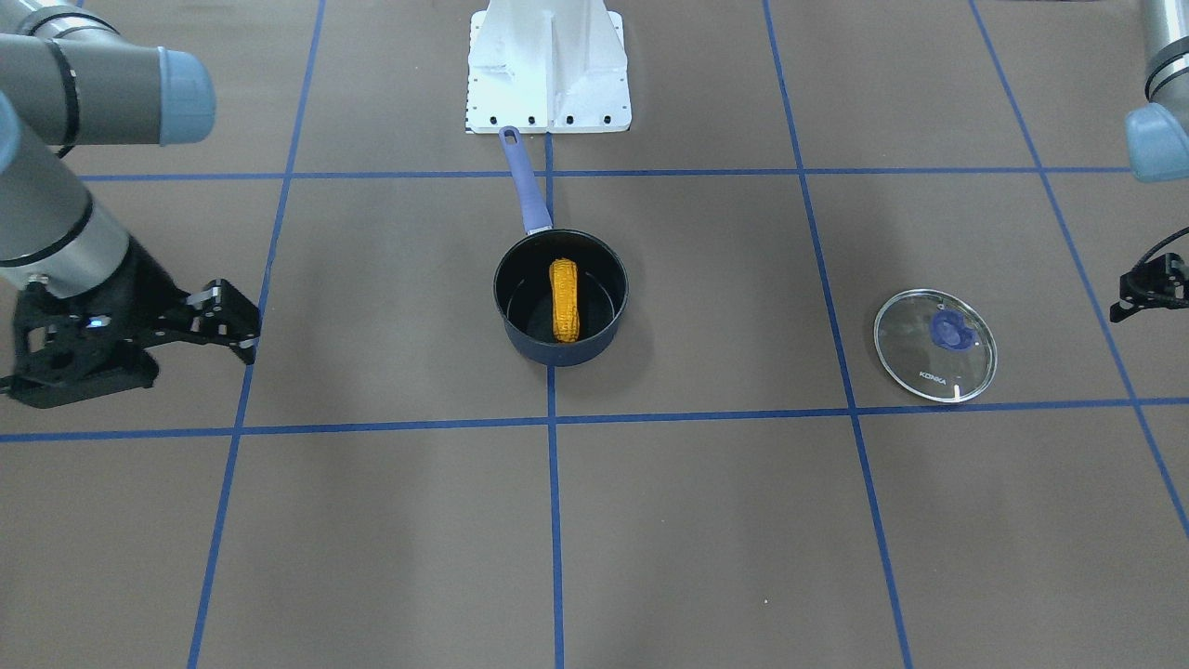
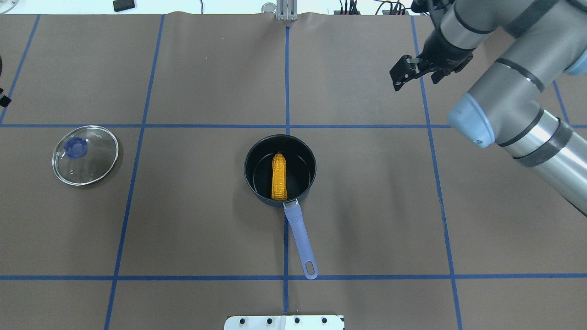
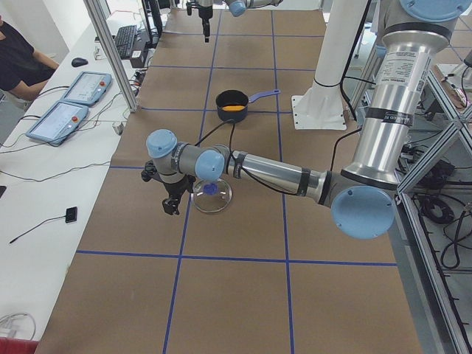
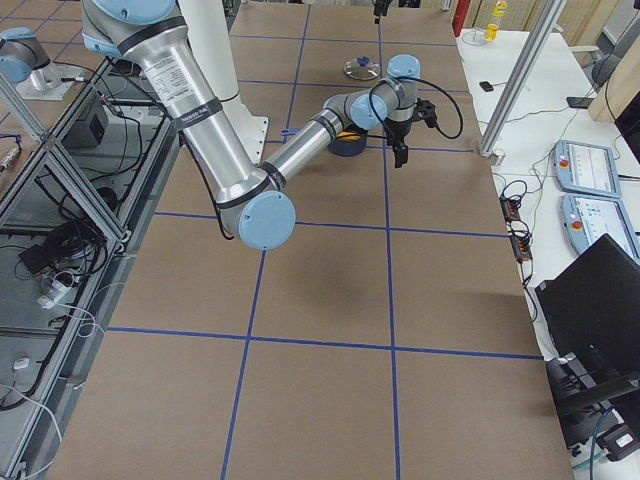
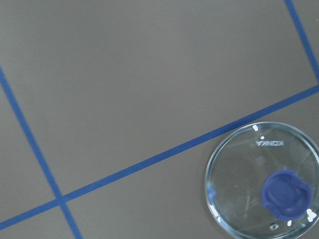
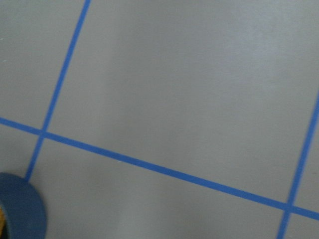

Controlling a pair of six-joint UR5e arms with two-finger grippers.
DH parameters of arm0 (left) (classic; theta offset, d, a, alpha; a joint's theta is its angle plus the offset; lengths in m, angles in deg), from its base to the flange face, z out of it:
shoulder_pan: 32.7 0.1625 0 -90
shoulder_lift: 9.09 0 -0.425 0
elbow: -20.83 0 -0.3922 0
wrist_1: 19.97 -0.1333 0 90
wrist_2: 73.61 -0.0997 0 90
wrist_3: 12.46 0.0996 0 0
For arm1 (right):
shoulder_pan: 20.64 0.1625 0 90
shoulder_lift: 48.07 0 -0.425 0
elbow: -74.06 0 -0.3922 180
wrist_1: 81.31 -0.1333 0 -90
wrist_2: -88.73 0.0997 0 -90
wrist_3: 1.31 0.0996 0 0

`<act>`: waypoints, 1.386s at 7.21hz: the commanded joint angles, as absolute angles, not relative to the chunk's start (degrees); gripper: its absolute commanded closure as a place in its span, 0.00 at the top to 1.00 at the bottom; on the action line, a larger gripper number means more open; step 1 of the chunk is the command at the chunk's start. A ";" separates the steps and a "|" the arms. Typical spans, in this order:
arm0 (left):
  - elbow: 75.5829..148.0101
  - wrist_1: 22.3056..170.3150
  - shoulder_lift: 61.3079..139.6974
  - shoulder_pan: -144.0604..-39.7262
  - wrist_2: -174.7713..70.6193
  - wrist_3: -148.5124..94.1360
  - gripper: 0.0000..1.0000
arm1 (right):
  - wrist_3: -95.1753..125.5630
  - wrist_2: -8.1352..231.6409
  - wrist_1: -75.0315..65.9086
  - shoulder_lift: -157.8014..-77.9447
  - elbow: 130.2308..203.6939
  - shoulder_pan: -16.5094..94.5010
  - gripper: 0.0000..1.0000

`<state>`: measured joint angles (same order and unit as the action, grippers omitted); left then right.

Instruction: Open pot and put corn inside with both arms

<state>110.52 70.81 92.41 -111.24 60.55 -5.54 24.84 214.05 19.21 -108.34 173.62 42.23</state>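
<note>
The dark navy pot (image 1: 560,351) stands uncovered at the table's middle, its periwinkle handle (image 2: 300,238) pointing toward the robot base. The yellow-orange corn (image 1: 564,299) lies inside it, along the handle's line; it also shows in the overhead view (image 2: 279,176). My right gripper (image 1: 237,322) is open and empty, well off to the pot's side; the overhead view shows it (image 2: 415,80) beyond the pot at the far right. My left gripper (image 1: 1122,297) is at the frame edge beside the glass lid, apart from it, and looks open and empty.
The round glass KONKA lid (image 1: 934,346) with blue knob lies flat on the table on my left side, also in the left wrist view (image 5: 264,181). The white pedestal base (image 1: 548,65) stands behind the pot handle. Blue tape lines grid the brown table.
</note>
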 commanded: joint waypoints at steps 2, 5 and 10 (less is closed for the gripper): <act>110.83 71.08 87.79 -116.01 60.42 -1.30 0.99 | 8.56 214.24 30.66 -112.28 175.03 57.89 1.00; 111.88 71.09 87.06 -116.98 60.51 -1.91 0.99 | 1.78 214.07 29.88 -121.94 177.14 66.63 1.00; 114.43 70.82 86.80 -116.90 60.25 -2.17 0.99 | 1.94 217.92 29.87 -137.08 185.24 69.10 1.00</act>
